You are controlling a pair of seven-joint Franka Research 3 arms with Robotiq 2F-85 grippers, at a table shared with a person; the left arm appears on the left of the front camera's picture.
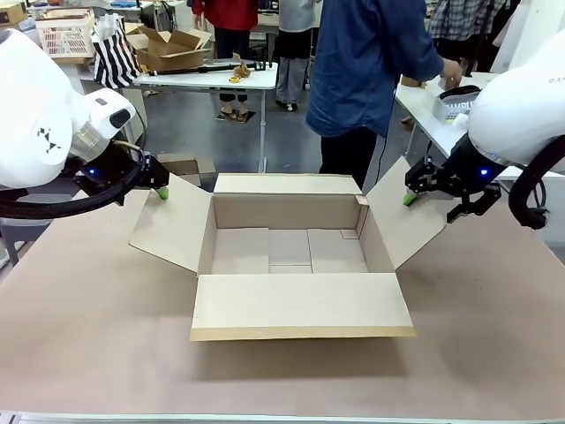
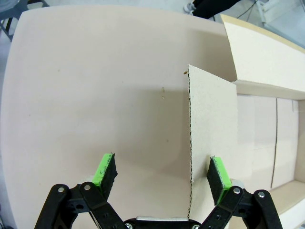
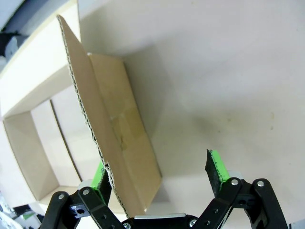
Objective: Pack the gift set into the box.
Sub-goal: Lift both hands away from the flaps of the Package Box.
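Note:
The box (image 1: 300, 305) stands open in the middle of the table with all four flaps spread and nothing inside. My left gripper (image 1: 159, 190) is open at the top corner of the left flap (image 2: 212, 119), whose edge stands between the fingers (image 2: 106, 171), closer to the right one. My right gripper (image 1: 410, 196) is open astride the right flap (image 3: 119, 129), with the edge close to its left finger. A light-grey basket (image 1: 457, 103), likely the gift set, sits on the side table at the right. A person's hand (image 1: 452, 72) is over it, and my right arm partly hides it.
A person in a blue shirt (image 1: 366, 62) stands behind the box, turned to the side table (image 1: 422, 110). The far table holds a white lattice basket with red trim (image 1: 64, 35), a striped bag (image 1: 115, 57) and a smaller carton (image 1: 168, 49).

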